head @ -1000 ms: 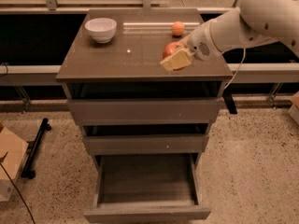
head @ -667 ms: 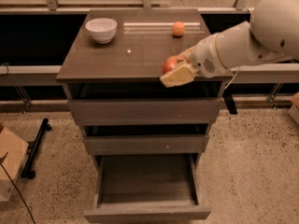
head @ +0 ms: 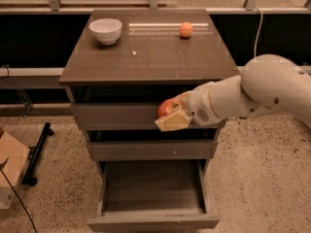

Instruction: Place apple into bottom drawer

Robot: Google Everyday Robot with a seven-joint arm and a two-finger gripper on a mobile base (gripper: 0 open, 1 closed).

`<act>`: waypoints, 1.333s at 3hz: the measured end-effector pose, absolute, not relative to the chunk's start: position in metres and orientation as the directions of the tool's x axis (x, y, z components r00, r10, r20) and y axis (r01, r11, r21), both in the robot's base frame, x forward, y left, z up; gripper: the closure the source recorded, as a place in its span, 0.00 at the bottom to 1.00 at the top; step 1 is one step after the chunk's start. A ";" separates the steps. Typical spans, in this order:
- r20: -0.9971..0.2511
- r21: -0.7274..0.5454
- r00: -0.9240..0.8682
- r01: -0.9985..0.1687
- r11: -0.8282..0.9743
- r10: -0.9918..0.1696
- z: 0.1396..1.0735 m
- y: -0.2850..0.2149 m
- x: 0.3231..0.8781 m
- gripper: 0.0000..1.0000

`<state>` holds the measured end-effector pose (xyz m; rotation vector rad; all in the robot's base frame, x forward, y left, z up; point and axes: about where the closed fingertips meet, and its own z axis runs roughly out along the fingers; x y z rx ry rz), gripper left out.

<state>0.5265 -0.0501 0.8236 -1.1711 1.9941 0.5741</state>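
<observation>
While above bottom drawer (head: 153, 223), pincer (head: 171, 120) clasps apple (head: 167, 108).

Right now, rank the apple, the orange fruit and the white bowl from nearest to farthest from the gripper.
The gripper hangs in front of the top drawer.
1. apple, gripped in it.
2. orange fruit, back right of the cabinet top.
3. white bowl, back left corner.

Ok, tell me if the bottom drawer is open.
Open: the bottom drawer is pulled out, empty inside; the gripper holds the apple above it.
</observation>
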 end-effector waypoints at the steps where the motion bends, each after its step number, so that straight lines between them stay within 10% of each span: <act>1: -0.771 0.024 -0.324 -0.875 0.483 -0.548 0.810 -0.047 0.521 1.00; 4: -0.726 0.048 -0.333 -0.897 0.439 -0.602 0.772 -0.033 0.511 1.00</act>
